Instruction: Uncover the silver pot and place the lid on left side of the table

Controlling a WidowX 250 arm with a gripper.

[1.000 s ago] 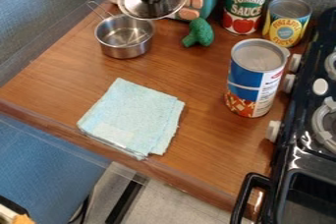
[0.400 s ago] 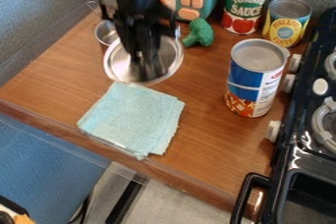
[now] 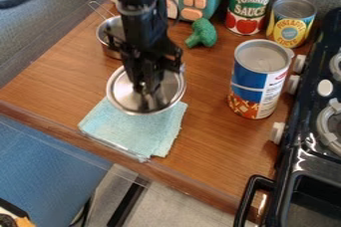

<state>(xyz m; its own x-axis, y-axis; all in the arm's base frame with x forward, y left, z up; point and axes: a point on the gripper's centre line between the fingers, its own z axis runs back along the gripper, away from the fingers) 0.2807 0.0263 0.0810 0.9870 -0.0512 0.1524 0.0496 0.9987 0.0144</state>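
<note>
Gripper point(image 3: 152, 89) holding lid point(image 3: 121, 91), pot point(image 3: 109, 48) handle point(image 3: 90, 3) toward wall point(image 3: 40, 34)

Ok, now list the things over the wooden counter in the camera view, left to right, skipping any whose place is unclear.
Silver pot → metal lid → green broccoli → red can → yellow-and-blue can.

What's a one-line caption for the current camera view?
Black tool holds the silver lid over part of the light-blue cloth, the uncovered silver pot behind it.
</note>
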